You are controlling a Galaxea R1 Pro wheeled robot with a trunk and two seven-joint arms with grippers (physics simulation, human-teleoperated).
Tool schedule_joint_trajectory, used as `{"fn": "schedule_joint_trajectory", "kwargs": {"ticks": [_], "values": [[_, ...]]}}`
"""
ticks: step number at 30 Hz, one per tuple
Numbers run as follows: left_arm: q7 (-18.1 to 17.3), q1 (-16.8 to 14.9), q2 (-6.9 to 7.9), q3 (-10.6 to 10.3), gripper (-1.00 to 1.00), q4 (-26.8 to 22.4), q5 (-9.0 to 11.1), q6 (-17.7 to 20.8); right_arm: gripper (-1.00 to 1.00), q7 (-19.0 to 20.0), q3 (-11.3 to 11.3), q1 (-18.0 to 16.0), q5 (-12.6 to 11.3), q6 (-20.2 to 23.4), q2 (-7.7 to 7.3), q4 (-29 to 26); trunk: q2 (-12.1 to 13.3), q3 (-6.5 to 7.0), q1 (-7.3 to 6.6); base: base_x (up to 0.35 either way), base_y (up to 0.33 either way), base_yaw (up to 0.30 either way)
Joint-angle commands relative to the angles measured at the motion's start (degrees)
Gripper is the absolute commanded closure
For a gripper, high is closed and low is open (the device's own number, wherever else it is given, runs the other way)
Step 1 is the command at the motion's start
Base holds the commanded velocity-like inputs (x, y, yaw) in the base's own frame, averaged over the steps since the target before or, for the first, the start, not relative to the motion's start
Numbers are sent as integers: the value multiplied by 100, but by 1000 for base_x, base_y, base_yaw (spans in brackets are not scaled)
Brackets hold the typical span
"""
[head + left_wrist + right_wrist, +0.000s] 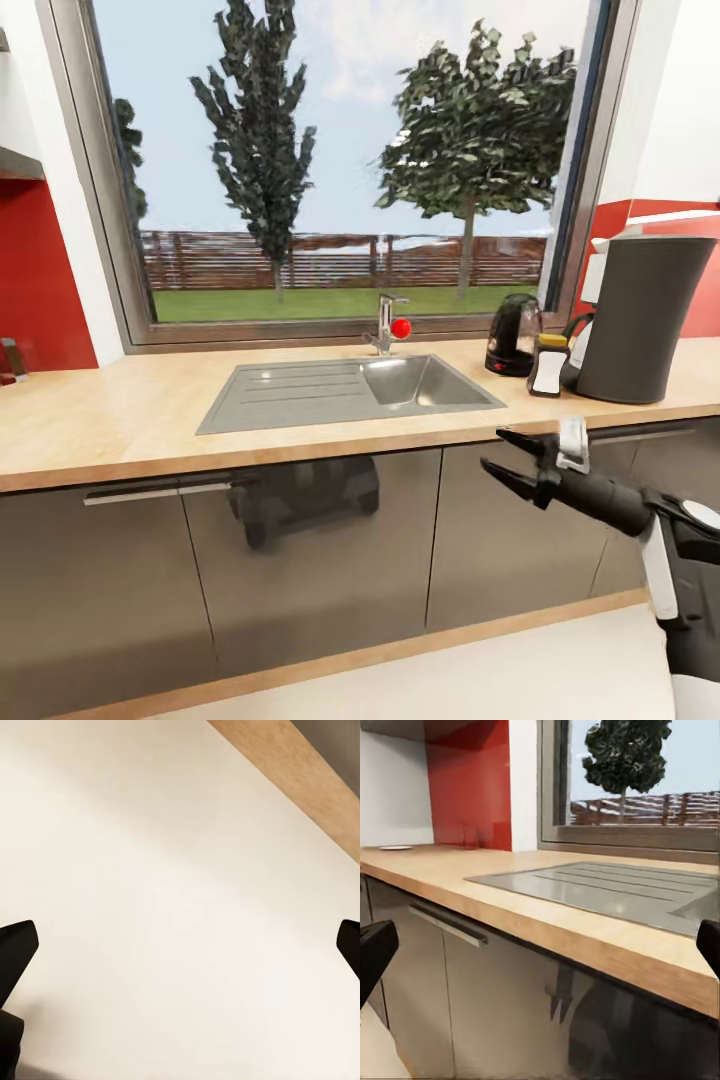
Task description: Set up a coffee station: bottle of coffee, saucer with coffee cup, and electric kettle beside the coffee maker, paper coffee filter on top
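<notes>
A wide window with trees and a fence behind it sits above the kitchen worktop, a long light wood run over glossy grey cabinet fronts, with a steel sink let into its middle and a tap at the back. At the far right of that worktop I see the coffee maker, tall and dark, with the bottle of coffee standing just beside it and the electric kettle near the bottle on the sink side. I judge these are grouped there on purpose, so that part of the station looks done.

My right hand hangs in front of the cabinet fronts just below the worktop edge, under the bottle, its fingers spread wide and holding nothing; I keep it low and free of the edge. In the right wrist view it looks along the worktop toward a small white plate far down by the red wall, probably the saucer.

In the left wrist view my left hand points down at pale floor, spread wide and empty, parked out of the way.

I cannot see the cup or the filter.
</notes>
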Motion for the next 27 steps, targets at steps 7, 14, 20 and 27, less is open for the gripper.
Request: {"fn": "schedule_joint_trajectory", "kwargs": {"ticks": [7, 14, 20, 27], "values": [[-41, -5, 1, 45, -100, 10, -30, -15, -100, 375, -413, 813, -4, -94, -202, 133, -3, -6, -1, -1, 0, 0], [-53, -5, -8, 45, -100, 10, -30, -15, -100, 395, -1014, 1326, 278, -519, -412, 796, -3, -6, -1, 0, 0, 0], [-41, -5, -20, 45, -100, 10, -30, -19, -100, 393, -1575, 1540, 1190, -1115, -469, 1669, -3, -6, -1, 0, 0, 0], [-34, -5, -33, 46, -100, 10, -29, -35, -100, 331, -2657, 1774, 2835, -2094, -499, 3159, -3, -6, -1, 0, 0, 0]]}}
